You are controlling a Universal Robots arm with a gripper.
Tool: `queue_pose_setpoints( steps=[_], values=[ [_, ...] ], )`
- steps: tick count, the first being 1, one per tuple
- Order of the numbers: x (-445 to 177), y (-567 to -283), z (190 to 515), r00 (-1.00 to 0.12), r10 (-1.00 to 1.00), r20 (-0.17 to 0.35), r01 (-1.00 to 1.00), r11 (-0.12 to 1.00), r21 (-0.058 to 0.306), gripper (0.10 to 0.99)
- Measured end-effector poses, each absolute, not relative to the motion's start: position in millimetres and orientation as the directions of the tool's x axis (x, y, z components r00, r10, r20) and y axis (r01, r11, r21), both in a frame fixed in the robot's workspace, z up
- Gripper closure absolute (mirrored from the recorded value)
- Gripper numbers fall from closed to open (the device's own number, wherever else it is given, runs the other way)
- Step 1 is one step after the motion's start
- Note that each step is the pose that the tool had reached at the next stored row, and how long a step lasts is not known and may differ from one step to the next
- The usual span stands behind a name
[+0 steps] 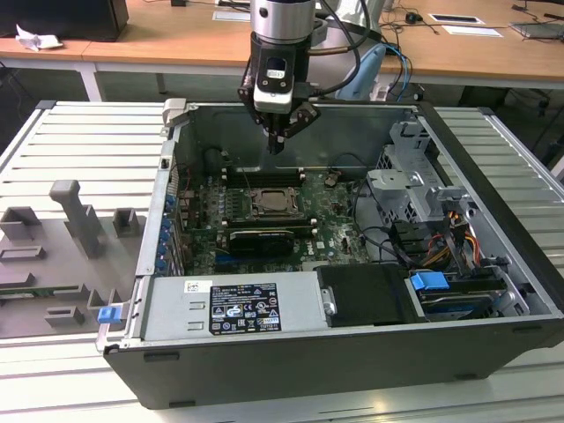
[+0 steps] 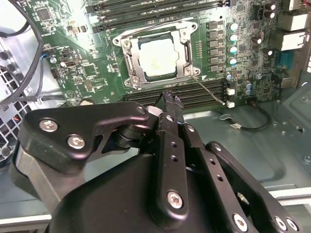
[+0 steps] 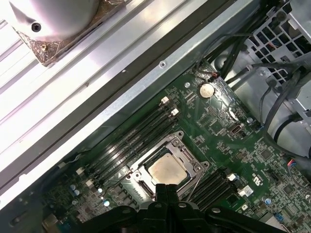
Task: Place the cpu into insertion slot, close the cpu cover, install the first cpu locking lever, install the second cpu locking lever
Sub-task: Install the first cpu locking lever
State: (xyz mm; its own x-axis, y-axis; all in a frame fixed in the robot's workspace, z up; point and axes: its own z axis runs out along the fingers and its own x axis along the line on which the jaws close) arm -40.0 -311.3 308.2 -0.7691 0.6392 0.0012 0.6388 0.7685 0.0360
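Grooved metal tabletop point(image 1: 62, 388) spreads across the front of the exterior view. On it we see the open computer case point(image 1: 264, 370), with its grey power supply point(image 1: 300, 304) nearest us. Past that lies the green motherboard point(image 1: 330, 231), with the long black expansion card point(image 1: 257, 240) lying across it. Just beyond the card, the cpu point(image 1: 269, 202) sits flat in the insertion slot point(image 2: 146, 81). Its pale face shows through the window of the cpu cover point(image 2: 133, 63), which lies down over it. One thin wire lever point(image 2: 209, 90) seems to us to angle away from the socket, unlatched. Over the memory slots point(image 1: 264, 176) just beyond the socket hangs the gripper point(image 1: 276, 145), its fingers pressed together on nothing and apart from the board. Wooden desks point(image 1: 176, 44) stand farthest back.
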Motion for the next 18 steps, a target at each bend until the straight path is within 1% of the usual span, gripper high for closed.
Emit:
queue_pose_setpoints(
  steps=[18],
  values=[
    [-40.0, -311.3, 308.2, -0.826, 0.563, 0.001, 0.563, 0.826, 0.036, 0.980]
  ],
)
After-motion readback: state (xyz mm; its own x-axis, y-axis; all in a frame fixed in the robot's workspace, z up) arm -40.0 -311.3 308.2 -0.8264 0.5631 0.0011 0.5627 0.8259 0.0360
